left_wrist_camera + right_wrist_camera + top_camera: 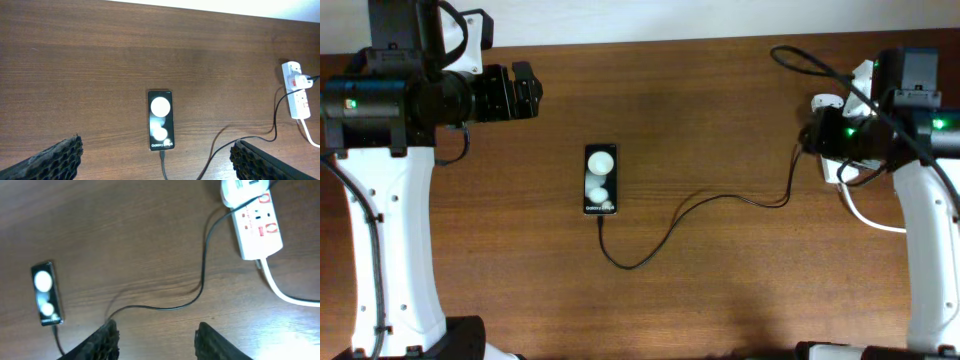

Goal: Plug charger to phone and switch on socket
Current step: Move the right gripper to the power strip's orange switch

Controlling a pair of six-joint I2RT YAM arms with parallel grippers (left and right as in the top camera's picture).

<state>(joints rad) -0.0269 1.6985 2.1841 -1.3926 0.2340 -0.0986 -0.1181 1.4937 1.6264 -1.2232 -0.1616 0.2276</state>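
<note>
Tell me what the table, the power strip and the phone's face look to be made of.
The table looks like wood or wood-look laminate: brown, with running grain lines and a fairly matte finish. I cannot tell which. The power strip seems to be white moulded plastic, smooth with a slight sheen. The phone has a glossy black face, likely glass, with two bright round spots that look like part of its design.

We see black rectangular smartphone (160, 120): two white round blobs, white lettering. We note thin black charger cable (202, 270); white elongated power strip (251, 239), red markings; brown wood-grain table (720, 100).
</note>
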